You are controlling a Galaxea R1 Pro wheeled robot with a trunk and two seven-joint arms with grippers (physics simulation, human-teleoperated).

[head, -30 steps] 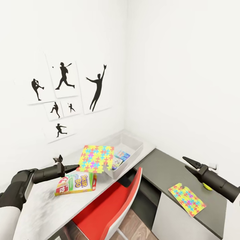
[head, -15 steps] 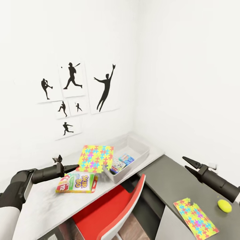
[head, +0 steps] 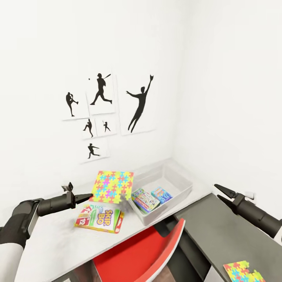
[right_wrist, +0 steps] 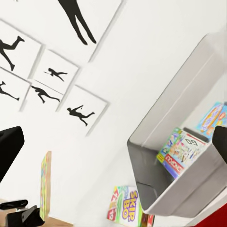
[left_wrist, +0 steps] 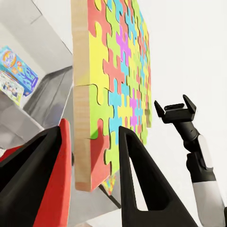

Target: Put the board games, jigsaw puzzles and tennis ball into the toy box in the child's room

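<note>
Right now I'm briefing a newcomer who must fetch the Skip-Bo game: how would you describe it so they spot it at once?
Start at the pale grey table under the baseball pictures. Left of the toy box, below the puzzle in the left tool, lies the Skip-Bo box, flat on the top. It alone bears big lettering; the puzzle is a plain mosaic.

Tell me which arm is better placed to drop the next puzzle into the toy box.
Left. Its pincer is shut on a jigsaw puzzle held upright beside the toy box. The right pincer is open and empty over the dark desk section.
</note>
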